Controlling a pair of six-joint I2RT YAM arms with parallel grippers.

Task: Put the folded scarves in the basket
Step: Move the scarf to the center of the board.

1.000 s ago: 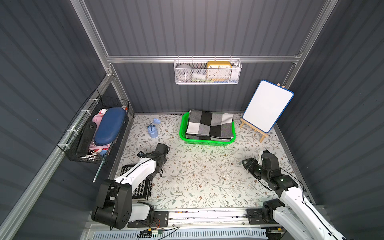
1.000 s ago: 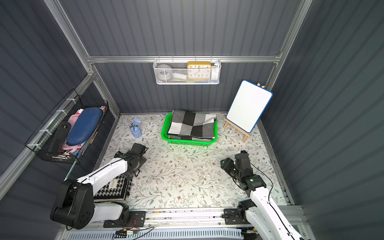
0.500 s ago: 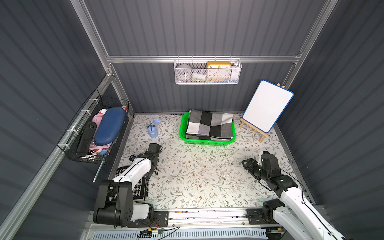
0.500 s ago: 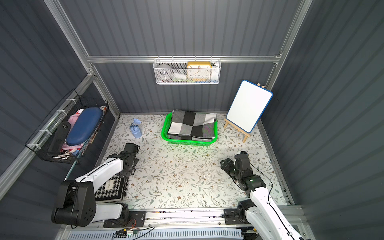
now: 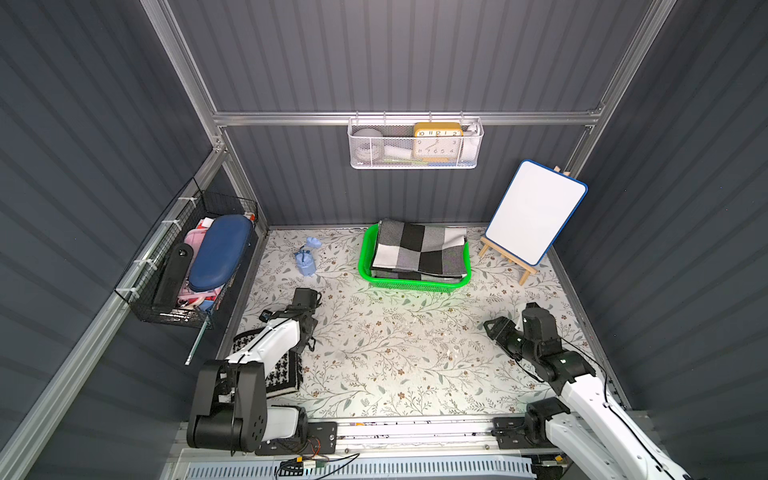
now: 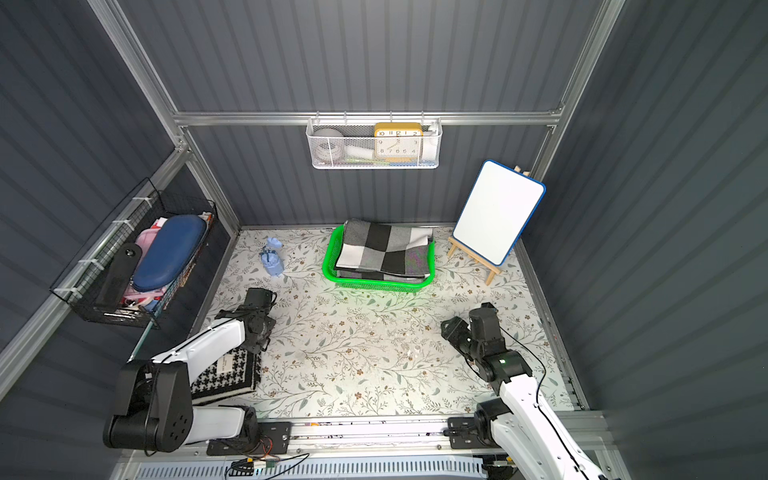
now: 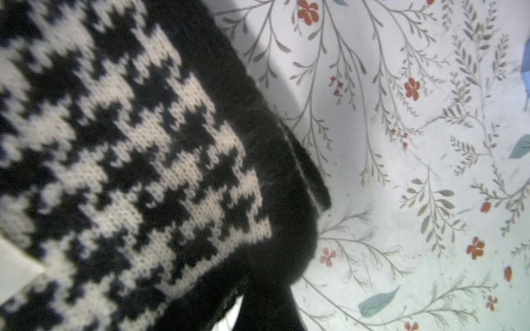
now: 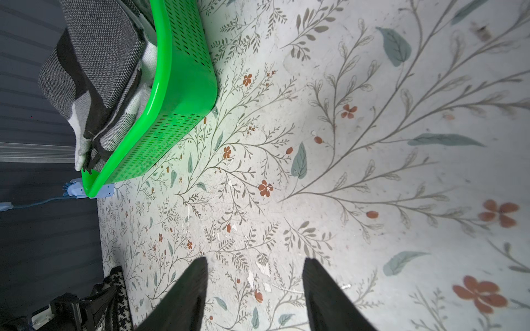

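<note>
1. While scanning for the cargo: spotting a grey, black and white checked folded cloth [image 5: 419, 253] lying flat inside the bright green perforated plastic basket [image 5: 411, 284], filling it and standing proud of the rim.
2. Placing that basket at the back of the pale floral-print tabletop [image 5: 395, 353], close to the rear wall, well apart from both arms.
3. Calling the main job not done on this showing: scarf still out on the tabletop, left gripper at its edge. Left to do, getting the scarf into the basket.
4. Over to the left gripper [image 7: 269, 309]: clamped shut at the near-left corner, tips right against the black border of a second folded cloth, a black-and-white houndstooth knit [image 6: 226, 374]. Can't tell whether pinching any yarn or merely touching.
5. Across to the right gripper [image 8: 254, 266]: jaws parted, nothing between them but bare tabletop, hovering over the near-right side, pointed towards the basket.
6. Reading that houndstooth knit as the cargo, not a bystander; a judgement only. In the basket, little room left on top.
7. Further out: small pale-blue plastic item [image 5: 305, 264] just left of the basket, blue-framed whiteboard on a wooden easel [image 5: 534, 212] to its right, white metal mesh basket [image 5: 365, 162] holding a yellow clock [image 5: 437, 141] on the rear wall, black wire basket [image 5: 162, 313] on the left wall.
</note>
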